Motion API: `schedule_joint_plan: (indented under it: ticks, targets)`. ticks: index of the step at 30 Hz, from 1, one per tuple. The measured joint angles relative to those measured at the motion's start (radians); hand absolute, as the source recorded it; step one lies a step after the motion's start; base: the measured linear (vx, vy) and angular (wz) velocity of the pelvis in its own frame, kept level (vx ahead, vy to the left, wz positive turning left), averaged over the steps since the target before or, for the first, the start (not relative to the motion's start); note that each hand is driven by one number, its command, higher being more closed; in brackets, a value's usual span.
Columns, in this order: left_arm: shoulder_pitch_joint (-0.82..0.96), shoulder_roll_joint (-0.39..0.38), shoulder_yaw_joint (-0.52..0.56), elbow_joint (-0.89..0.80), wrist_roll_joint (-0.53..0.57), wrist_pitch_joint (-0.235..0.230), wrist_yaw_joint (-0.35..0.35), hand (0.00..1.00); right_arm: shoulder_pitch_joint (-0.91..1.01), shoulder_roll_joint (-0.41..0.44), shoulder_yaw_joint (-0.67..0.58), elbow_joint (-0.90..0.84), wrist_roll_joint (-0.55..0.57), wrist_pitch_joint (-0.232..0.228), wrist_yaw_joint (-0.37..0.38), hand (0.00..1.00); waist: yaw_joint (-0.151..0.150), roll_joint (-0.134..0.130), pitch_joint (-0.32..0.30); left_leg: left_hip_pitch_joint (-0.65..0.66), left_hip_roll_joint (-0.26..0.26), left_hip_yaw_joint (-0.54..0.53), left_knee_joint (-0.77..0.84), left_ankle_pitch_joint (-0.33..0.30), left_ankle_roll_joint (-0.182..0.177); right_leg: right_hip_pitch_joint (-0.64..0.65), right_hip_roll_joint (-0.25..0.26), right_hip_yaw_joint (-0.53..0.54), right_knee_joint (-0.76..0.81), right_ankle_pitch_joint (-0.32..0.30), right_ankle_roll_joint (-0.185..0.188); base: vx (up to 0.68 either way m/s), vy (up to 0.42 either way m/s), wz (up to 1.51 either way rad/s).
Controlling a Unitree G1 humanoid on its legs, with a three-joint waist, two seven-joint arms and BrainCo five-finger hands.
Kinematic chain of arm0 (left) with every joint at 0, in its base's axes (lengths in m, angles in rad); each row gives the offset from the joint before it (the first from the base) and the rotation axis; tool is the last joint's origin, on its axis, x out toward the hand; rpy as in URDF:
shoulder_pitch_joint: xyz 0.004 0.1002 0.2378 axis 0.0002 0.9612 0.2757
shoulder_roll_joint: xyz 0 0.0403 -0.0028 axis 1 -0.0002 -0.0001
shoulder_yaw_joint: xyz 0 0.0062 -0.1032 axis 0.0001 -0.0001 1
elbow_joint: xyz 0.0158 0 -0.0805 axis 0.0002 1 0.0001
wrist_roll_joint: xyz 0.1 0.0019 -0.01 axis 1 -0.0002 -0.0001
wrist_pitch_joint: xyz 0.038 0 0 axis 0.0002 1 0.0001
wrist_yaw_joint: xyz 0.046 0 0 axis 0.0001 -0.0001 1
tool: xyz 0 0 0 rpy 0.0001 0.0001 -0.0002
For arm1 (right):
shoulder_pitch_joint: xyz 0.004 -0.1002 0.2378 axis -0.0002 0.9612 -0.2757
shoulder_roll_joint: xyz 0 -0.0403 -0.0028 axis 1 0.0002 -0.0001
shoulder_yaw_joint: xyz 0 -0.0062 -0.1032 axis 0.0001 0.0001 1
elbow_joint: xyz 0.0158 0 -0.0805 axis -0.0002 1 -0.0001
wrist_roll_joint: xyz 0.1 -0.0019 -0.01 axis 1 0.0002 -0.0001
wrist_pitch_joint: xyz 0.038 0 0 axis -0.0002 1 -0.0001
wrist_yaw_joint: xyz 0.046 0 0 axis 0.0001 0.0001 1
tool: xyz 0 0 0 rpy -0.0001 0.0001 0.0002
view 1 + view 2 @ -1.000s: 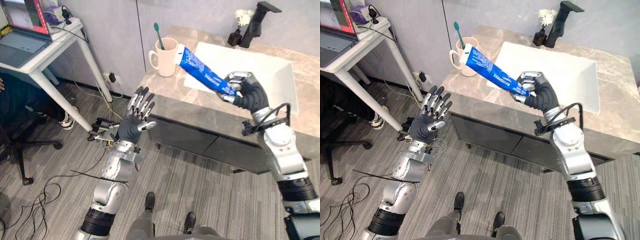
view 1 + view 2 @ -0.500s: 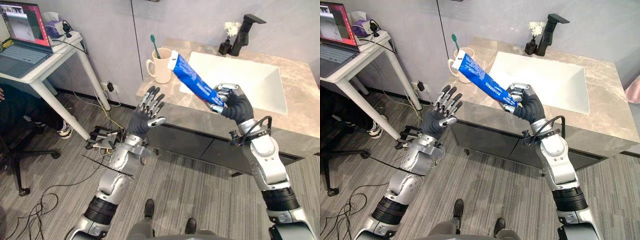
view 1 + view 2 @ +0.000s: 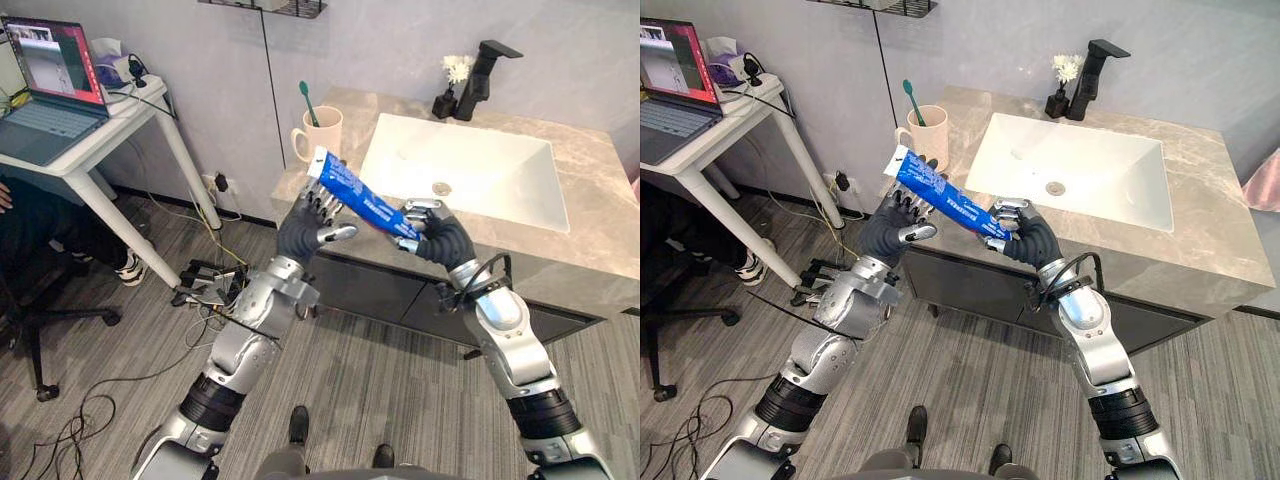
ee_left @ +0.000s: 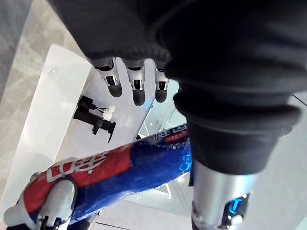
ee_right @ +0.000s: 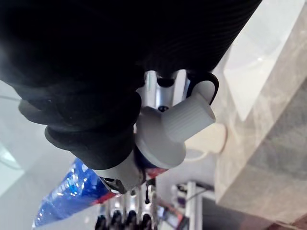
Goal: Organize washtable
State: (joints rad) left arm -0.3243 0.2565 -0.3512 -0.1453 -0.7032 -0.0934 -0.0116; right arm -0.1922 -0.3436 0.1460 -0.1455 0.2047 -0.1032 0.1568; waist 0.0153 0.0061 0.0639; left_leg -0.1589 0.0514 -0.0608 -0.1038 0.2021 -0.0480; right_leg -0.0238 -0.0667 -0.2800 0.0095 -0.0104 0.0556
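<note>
I see right robot hand (image 3: 435,232) gripping blue toothpaste tube (image 3: 362,200) by its cap end, in front of the mug (image 3: 320,134), left robot hand (image 3: 305,228) fingers spread at its flat end

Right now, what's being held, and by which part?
The right hand grips the blue toothpaste tube at its cap end; the open left hand is by its flat end.

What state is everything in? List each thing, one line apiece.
Toothpaste tube: capped, held in the air, slanted.
Right hand: shut on the tube near its cap.
Left hand: open, fingers straight by the tube's flat end.
Mug: upright on the counter.
Toothbrush: upright in the mug.
Faucet: no water running.
Laptop: open, screen lit.
</note>
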Motion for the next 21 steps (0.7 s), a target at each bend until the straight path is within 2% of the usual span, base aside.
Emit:
schedule_joint_plan:
  ticks: [10,11,21]
  targets:
    - [-0.017,-0.037,-0.013,0.0,-0.001,0.001,0.015,0.0,0.034,0.036,0.05,0.0,-0.016,0.002,0.019,1.0,-0.003,0.0,0.0,0.0,0.001,0.013,0.0,0.0,0.0,-0.002,0.0,0.007,-0.004,0.001,0.0,0.0,-0.004,-0.01]
    - [-0.017,-0.038,-0.014,0.0,-0.002,0.001,0.015,1.0,0.035,0.039,0.052,0.0,-0.017,0.002,0.019,1.0,-0.003,0.0,0.0,0.0,0.001,0.015,0.0,0.0,0.0,-0.003,0.001,0.008,-0.004,0.002,-0.001,0.0,-0.015,-0.03]
    - [-0.017,-0.046,-0.037,0.0,-0.031,0.003,0.015,1.0,0.054,0.069,0.058,0.003,-0.014,0.002,0.013,1.0,-0.006,-0.004,-0.002,0.0,0.004,0.044,0.0,-0.002,0.002,-0.015,0.0,0.042,-0.014,0.019,-0.001,-0.01,-0.009,-0.1]
